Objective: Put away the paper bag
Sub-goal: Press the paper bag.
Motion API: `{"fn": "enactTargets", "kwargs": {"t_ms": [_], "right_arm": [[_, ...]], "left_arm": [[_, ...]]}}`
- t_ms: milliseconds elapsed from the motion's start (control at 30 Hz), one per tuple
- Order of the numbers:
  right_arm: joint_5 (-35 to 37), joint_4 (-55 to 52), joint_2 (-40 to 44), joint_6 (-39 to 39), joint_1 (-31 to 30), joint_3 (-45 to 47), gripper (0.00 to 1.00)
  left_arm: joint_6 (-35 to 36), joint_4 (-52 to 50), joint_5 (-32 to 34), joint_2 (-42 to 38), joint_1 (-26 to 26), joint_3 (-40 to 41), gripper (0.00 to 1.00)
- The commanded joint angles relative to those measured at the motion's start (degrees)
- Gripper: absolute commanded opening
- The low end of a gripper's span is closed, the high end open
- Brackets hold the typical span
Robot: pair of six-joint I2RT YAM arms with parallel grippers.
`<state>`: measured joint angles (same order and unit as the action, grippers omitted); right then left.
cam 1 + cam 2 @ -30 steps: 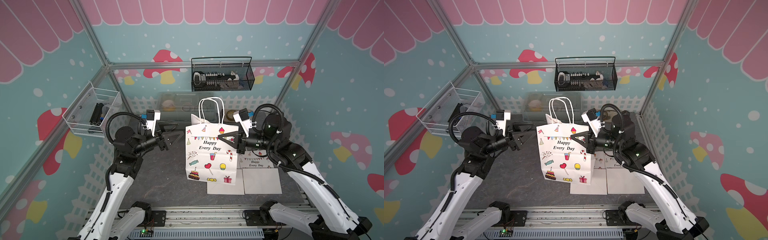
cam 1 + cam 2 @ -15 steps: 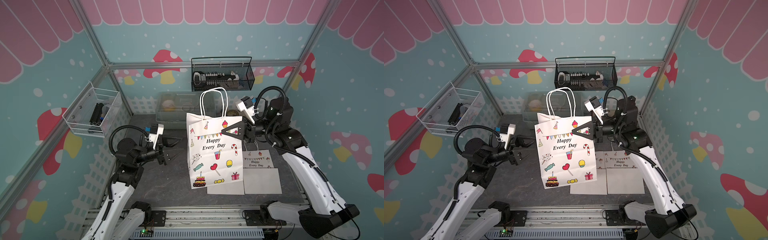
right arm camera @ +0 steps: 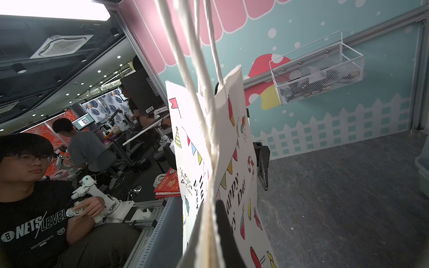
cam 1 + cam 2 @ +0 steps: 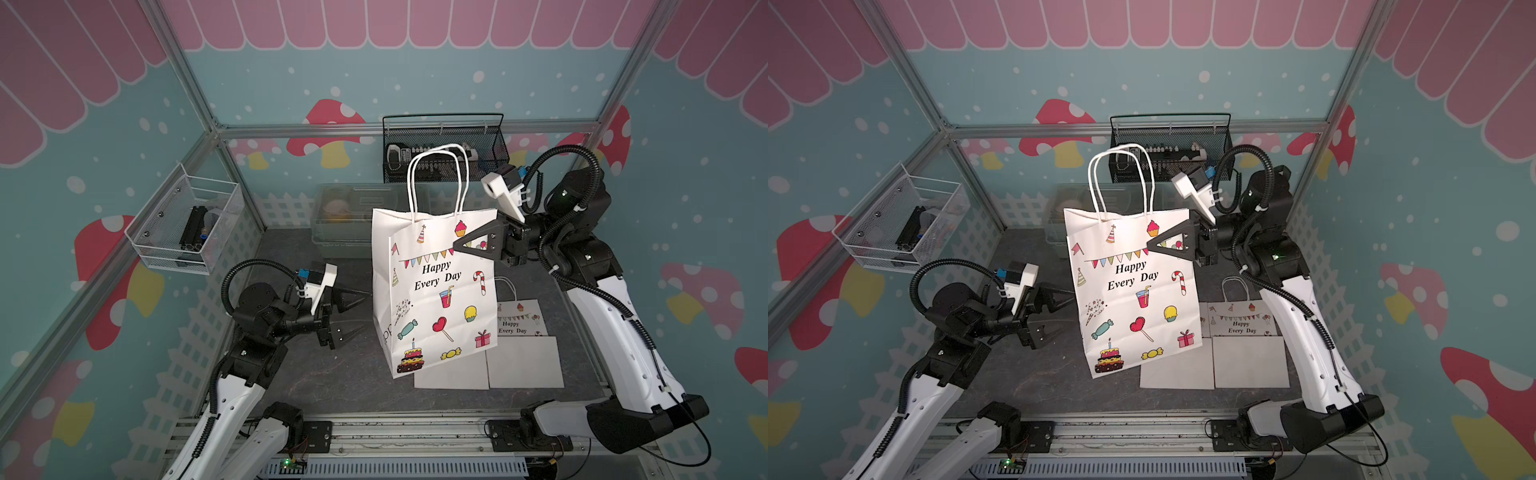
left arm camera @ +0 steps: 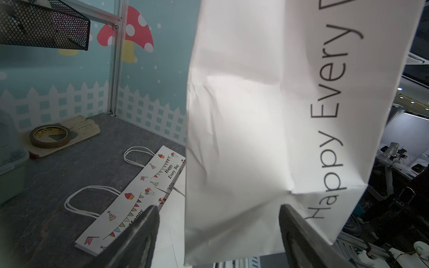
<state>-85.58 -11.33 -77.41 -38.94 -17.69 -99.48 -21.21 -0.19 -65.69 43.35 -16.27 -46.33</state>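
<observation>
Evidently the white paper gift bag printed with party drawings [image 4: 432,291] hung opened out over the middle of the dark grey tabletop [image 4: 332,382], tilted, and whether its base touched the surface could not be told. The right gripper [image 4: 459,246] was clamped tight on the bag's upper rim at its 2 o'clock corner, beside the white twisted-cord handles [image 3: 210,157]. The left gripper [image 4: 363,311] sat at the bag's 9 o'clock with jaws spread wide, empty, and near the side panel without touching it. Such a bag would likely handle as very light and thin. It was stiff only along its creases and quick to buckle or tear if squeezed mid-panel, so the folded rim or the cords looked the safest holds. Two flat folded paper bags of the same print [image 4: 517,328] lay at its 4 o'clock, which hinted at where it belonged. A translucent lidded plastic bin [image 4: 345,216] stood at 11 o'clock. A black wire mesh basket [image 4: 444,137] hung on the teal mushroom-patterned wall at 12 o'clock, and a white wire mesh basket [image 4: 166,245] at 10 o'clock.
</observation>
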Motion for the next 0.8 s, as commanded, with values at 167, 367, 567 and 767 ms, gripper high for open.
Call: {"fn": "enactTargets", "kwargs": {"t_ms": [167, 367, 567, 767], "right_arm": [[-3.1, 2.0, 0.0, -0.3, 0.7, -0.2, 0.00], [-2.8, 2.1, -0.4, 0.5, 0.8, 0.6, 0.00], [-2.0, 2.1, 0.3, 1.3, 0.7, 3.3, 0.00], [1.6, 3.4, 0.0, -2.1, 0.7, 3.0, 0.00]], "left_arm": [[4.6, -2.8, 3.9, 4.9, -5.1, -2.7, 0.81], [6.1, -2.6, 8.3, 7.0, -8.9, -3.7, 0.81], [3.4, 2.7, 10.0, 6.9, -10.0, -3.3, 0.80], [-0.4, 7.2, 10.2, 3.2, -10.0, -2.7, 0.80]]}}
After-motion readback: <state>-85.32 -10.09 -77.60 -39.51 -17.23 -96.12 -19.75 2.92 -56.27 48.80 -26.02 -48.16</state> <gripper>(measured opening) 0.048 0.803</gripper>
